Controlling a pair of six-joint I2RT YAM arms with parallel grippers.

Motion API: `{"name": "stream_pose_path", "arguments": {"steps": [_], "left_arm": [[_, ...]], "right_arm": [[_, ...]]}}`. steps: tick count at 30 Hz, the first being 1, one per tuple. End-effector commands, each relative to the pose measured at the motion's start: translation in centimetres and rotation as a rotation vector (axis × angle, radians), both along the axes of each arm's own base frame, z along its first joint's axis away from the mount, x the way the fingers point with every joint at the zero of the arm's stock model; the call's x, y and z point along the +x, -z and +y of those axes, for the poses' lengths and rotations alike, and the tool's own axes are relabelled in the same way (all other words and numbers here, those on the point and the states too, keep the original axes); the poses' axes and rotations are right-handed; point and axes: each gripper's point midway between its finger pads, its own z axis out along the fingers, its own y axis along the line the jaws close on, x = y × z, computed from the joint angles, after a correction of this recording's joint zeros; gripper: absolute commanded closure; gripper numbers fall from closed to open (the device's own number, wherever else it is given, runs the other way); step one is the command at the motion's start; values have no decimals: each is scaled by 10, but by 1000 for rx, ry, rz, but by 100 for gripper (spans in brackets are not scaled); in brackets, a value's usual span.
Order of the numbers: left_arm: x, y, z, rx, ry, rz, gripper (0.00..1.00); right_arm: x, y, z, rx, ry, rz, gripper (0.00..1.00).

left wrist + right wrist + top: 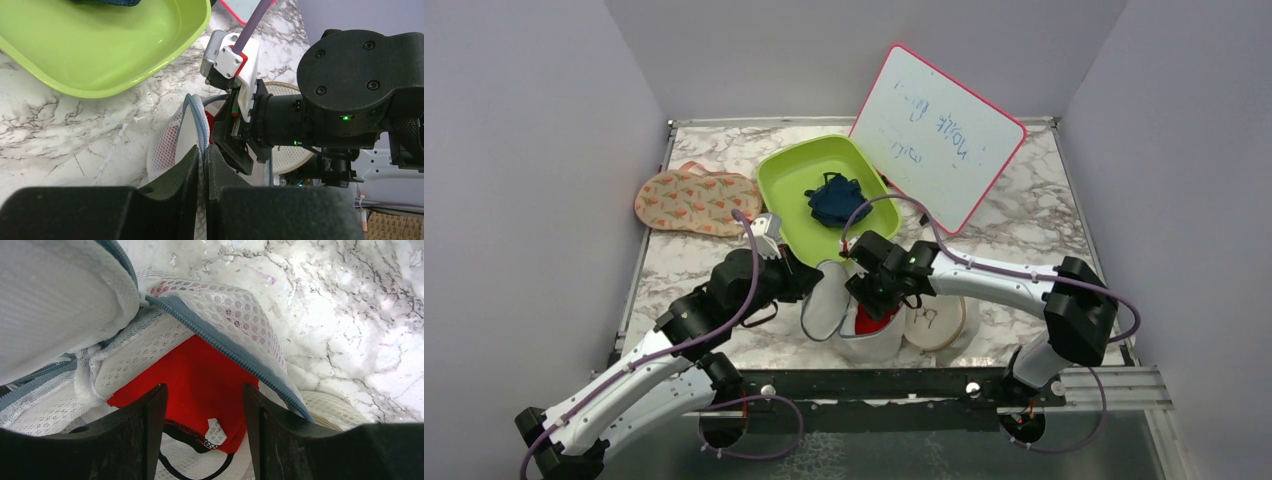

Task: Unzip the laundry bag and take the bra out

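Left gripper pinching the laundry bag rim, right gripper spread over the red bra (zip open)

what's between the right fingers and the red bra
Nothing: in the right wrist view the red bra shows bare between the open fingers, through the laundry bag's unzipped mouth.

Robot test cell in a lab: marble-patterned counter boxed in by plain grey panels, handwritten whiteboard propped at the back, metal mounting rail along the near edge.
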Motion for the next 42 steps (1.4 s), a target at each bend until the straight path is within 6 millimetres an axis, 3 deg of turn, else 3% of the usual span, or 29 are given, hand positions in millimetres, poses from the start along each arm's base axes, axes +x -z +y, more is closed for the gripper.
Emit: {"name": "stream_pose_path", "arguments": {"steps": [1,7,11,15,21,23,27,32,42], "left_arm": [[-2,-13,-6,-50,22,-19,100],[-2,-13,-7,-54,28,-17,100],[-1,-14,-8,-58,30,-20,100],[-2,-13,-9,-60,35,-17,100],[-3,-8,-9,-61,33,-5,100],[-3,-7,-10,-64,36,-3,100],[-3,-6,-11,-63,38,-1,100],[-3,-5,-10,-64,34,-2,100],[3,-11,-6,-47,11,-36,100]], "right_arm": [[8,-7,-2,-22,53,-38,42],[6,-17,2,12,57,-30,29],[2,5,-1,-9,67,-5,22],[-4,27,2,-10,72,42,21],[-7,45,11,10,66,73,22],[-11,46,19,47,54,99,27],[-12,36,29,104,52,113,62],[-6,-2,29,144,57,56,80],[-18,-52,22,202,69,70,92]]}}
